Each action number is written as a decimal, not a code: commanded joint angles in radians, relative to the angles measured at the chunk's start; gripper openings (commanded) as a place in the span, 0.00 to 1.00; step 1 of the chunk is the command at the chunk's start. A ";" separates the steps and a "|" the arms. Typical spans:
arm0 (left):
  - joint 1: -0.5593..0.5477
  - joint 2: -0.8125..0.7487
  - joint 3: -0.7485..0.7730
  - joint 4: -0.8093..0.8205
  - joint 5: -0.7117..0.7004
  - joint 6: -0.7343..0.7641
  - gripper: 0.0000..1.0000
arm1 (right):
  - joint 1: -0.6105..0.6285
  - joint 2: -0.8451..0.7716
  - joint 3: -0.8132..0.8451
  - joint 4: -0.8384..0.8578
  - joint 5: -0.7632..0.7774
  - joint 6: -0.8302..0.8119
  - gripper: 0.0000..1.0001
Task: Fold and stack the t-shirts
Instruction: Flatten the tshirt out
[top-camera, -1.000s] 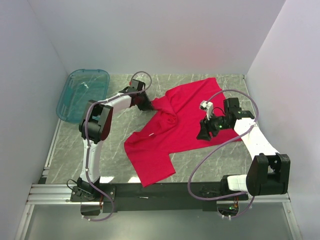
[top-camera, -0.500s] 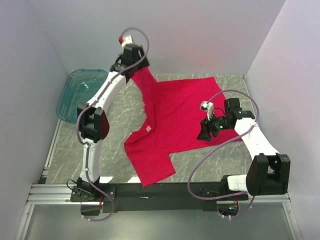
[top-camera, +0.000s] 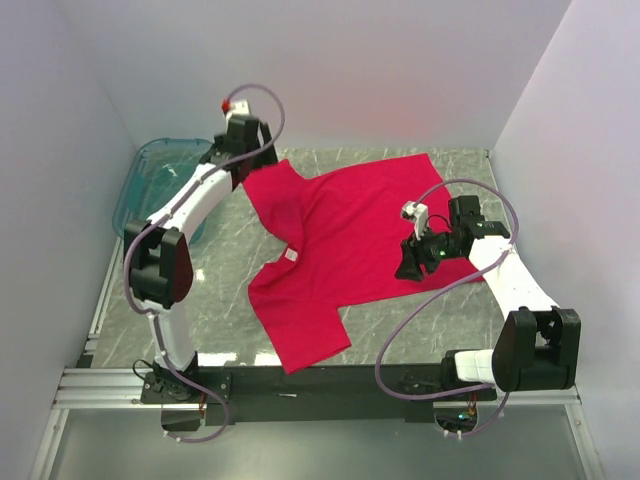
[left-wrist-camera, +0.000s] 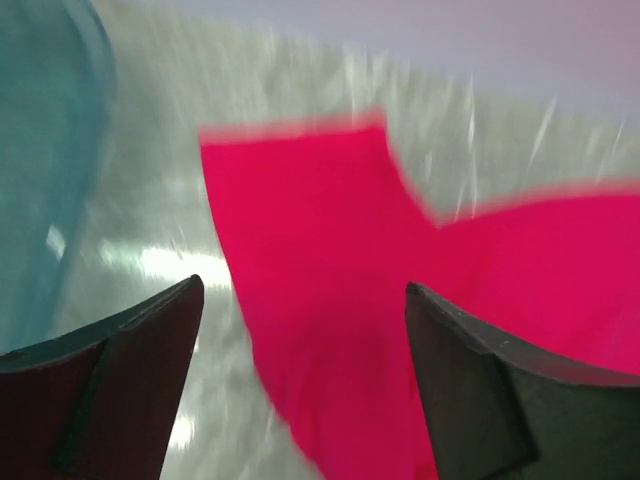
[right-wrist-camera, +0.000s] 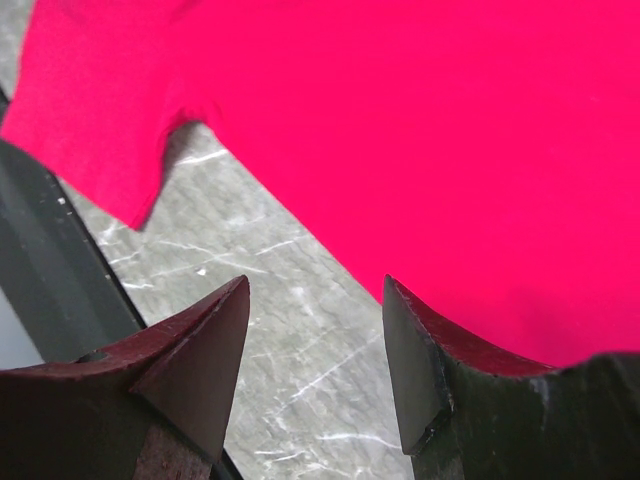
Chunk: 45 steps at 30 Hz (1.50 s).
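Findings: The red t-shirt (top-camera: 350, 245) lay spread, unfolded, across the middle of the marble-patterned desk (top-camera: 225, 290), its white neck label (top-camera: 291, 255) facing up. One sleeve reached towards the far left, near the teal tub (top-camera: 150, 190); the other pointed towards the near edge.

The left claw (left-wrist-camera: 302, 290) was raised above the far-left sleeve. It stood released, jaws wide apart, nothing between them. Its wrist view was blurred.

The right claw (right-wrist-camera: 315, 285) hovered over the shirt's near edge. Its jaws were likewise parted and gripping nothing, with red cloth and bare desk visible below the gap.
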<state>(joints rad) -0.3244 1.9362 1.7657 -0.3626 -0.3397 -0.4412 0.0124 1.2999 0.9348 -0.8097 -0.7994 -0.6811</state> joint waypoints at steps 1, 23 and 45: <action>-0.002 -0.139 -0.205 -0.050 0.220 -0.068 0.85 | -0.008 -0.033 0.006 0.050 0.055 0.041 0.62; -0.010 -0.290 -0.737 0.223 0.527 -0.384 0.76 | -0.008 -0.060 -0.022 0.080 0.203 0.055 0.63; 0.099 -0.140 -0.470 -0.030 0.187 -0.229 0.01 | -0.008 -0.060 -0.027 0.076 0.203 0.045 0.63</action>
<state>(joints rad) -0.2817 1.8549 1.2034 -0.2951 0.0078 -0.7673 0.0120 1.2499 0.9134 -0.7490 -0.6041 -0.6266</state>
